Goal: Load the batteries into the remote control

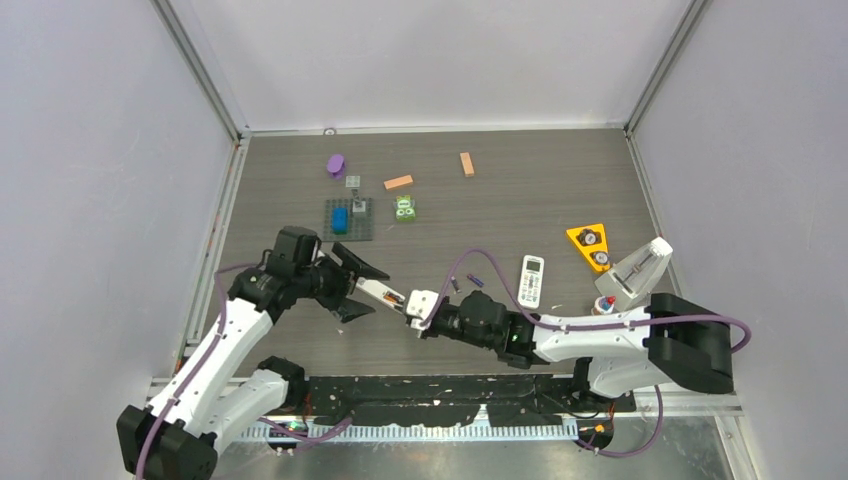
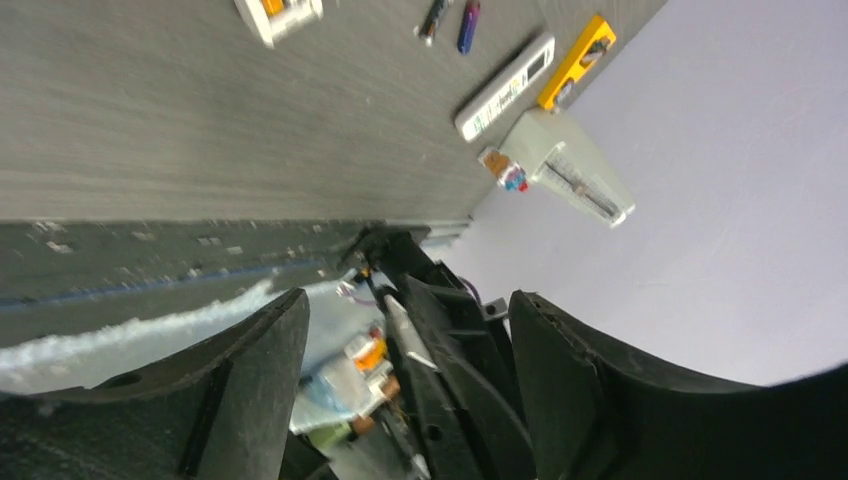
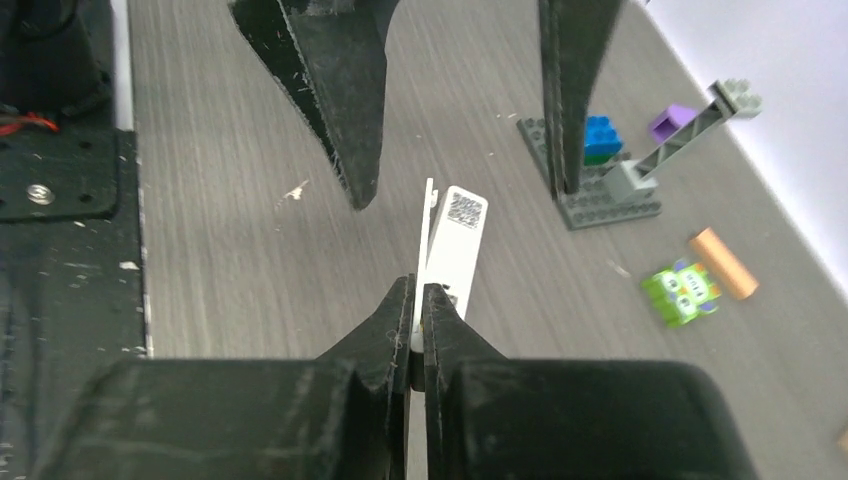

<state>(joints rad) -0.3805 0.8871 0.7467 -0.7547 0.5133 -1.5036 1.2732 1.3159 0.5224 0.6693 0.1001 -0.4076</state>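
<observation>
My right gripper (image 1: 416, 306) (image 3: 418, 290) is shut on the near end of a thin white piece, held edge-up above a white remote control on the table. An orange piece shows in the remote's open back (image 2: 275, 10). My left gripper (image 1: 366, 291) (image 2: 405, 300) is open, its fingers (image 3: 340, 100) standing either side of the thin piece's far end without touching it. A dark battery (image 1: 455, 285) (image 2: 432, 20) and a purple battery (image 1: 475, 282) (image 2: 468, 25) lie on the table right of the grippers. A second white remote (image 1: 531, 280) (image 2: 505, 88) lies face up beyond them.
A yellow triangle (image 1: 589, 246) and a grey wedge-shaped device (image 1: 638, 270) sit at the right. At the back left stand a grey brick plate (image 1: 349, 219) (image 3: 610, 205), a green toy (image 1: 405, 209), a purple piece (image 1: 336, 164) and two orange blocks (image 1: 398, 182).
</observation>
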